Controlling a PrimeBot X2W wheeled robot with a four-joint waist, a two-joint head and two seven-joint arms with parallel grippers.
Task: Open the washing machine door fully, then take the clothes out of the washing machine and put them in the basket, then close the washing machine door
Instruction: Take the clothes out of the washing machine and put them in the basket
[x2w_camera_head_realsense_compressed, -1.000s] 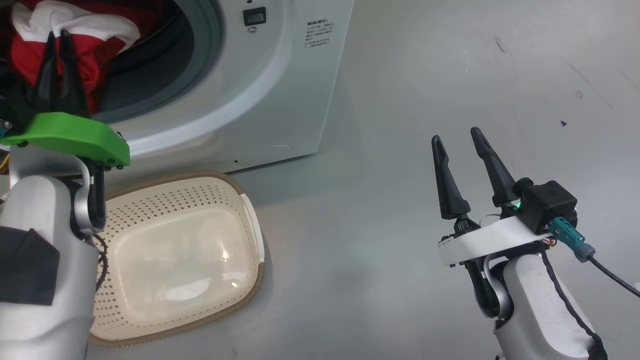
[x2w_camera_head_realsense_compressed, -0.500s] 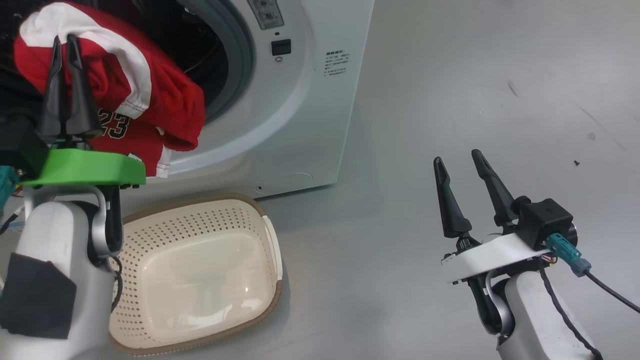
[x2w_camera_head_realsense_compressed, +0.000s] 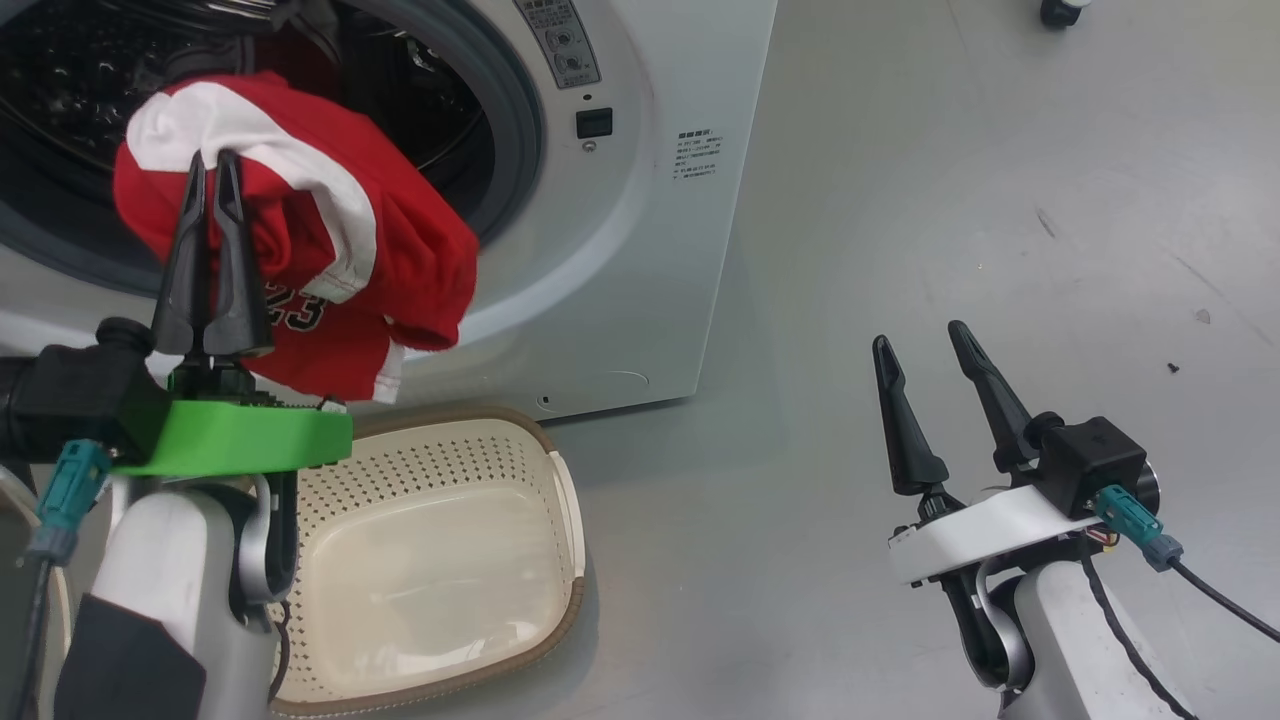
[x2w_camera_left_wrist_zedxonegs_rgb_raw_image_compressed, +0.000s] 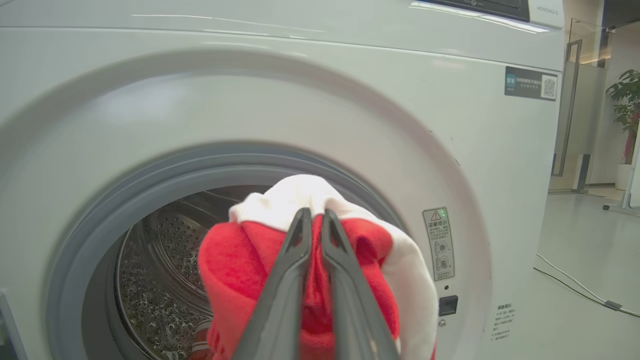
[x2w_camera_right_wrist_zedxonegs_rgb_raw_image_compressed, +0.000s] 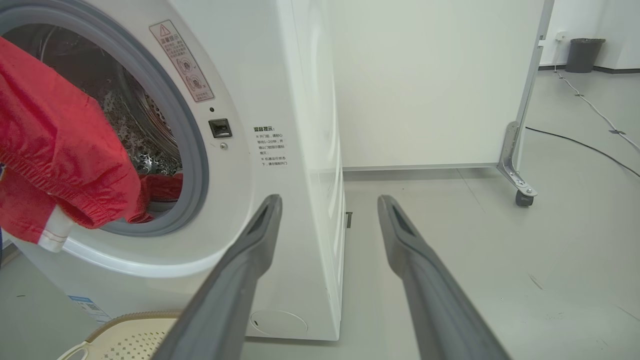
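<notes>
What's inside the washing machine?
A shiny steel drum with little holes, and some more red cloth low down. The red jersey held by the left gripper hangs in front, so the rest is hidden.

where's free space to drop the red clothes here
The basket is bare inside its brown rim. Open floor lies between the washing machine and the right gripper. Crowded: the machine's opening, where the left gripper grips the clothes.
</notes>
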